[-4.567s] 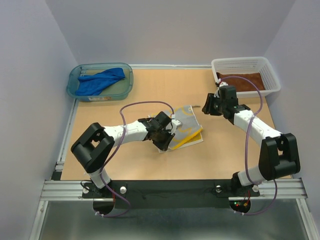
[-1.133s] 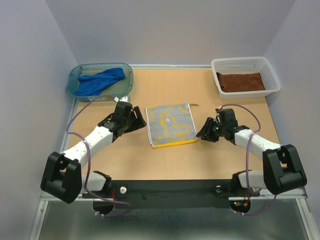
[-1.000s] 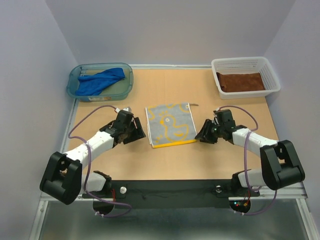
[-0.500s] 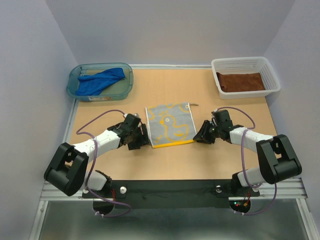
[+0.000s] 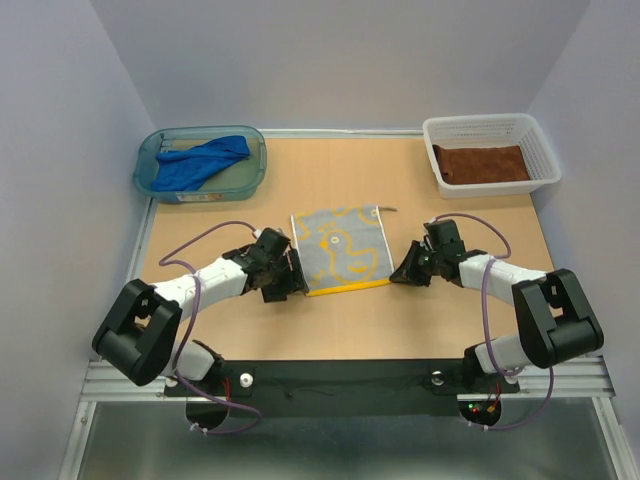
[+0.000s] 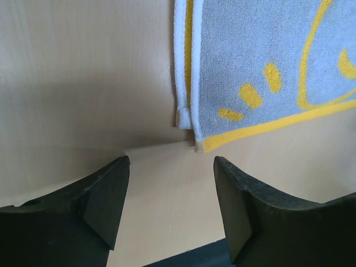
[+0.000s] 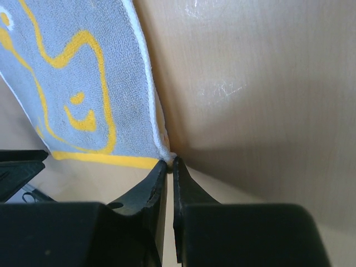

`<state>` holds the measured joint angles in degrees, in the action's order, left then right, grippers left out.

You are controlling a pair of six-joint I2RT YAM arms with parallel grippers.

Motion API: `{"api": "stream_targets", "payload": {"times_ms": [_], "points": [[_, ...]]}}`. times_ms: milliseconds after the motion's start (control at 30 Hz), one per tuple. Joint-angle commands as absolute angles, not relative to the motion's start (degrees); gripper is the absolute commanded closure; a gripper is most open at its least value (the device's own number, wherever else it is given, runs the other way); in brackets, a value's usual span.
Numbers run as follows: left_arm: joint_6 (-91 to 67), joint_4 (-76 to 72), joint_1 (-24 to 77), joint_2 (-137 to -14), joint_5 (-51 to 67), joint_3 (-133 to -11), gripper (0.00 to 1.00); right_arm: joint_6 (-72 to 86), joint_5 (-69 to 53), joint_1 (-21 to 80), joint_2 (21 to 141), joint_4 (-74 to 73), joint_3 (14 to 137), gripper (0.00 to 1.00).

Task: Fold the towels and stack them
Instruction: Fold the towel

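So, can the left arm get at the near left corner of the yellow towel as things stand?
Probably yes. The left claw is open, the yellow towel has its corner just ahead of the gap, and only bare table lies between.

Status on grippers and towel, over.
Left gripper open, near corner of yellow towel ahead, ungripped. Right gripper shut on its other near corner. Nothing blocking either.

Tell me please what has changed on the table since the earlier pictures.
The yellow towel, rumpled before, now lies flat. The left gripper left its top, swung out and returned, open, to the near left corner. The right gripper came from near the basket and shut on the near right corner. The blue towel and brown towel did not move.
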<state>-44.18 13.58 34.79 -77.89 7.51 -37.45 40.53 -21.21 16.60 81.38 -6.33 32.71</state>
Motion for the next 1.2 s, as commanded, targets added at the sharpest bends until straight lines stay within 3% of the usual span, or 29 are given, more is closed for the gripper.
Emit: {"api": "stream_targets", "payload": {"times_ms": [0,333,1167], "points": [[-48.33,16.52,35.94,-77.35,7.30,-38.93,0.28,40.69,-21.36,17.05,79.63,-4.22,32.78,0.99],[-57.47,15.74,38.85,-76.02,3.61,-38.41,0.46,41.66,-21.62,17.05,78.40,-2.90,31.64,1.00],[-61.00,7.91,40.17,-82.96,2.99,-36.65,0.52,43.33,-21.53,17.05,76.90,-1.49,30.59,1.00]]}}
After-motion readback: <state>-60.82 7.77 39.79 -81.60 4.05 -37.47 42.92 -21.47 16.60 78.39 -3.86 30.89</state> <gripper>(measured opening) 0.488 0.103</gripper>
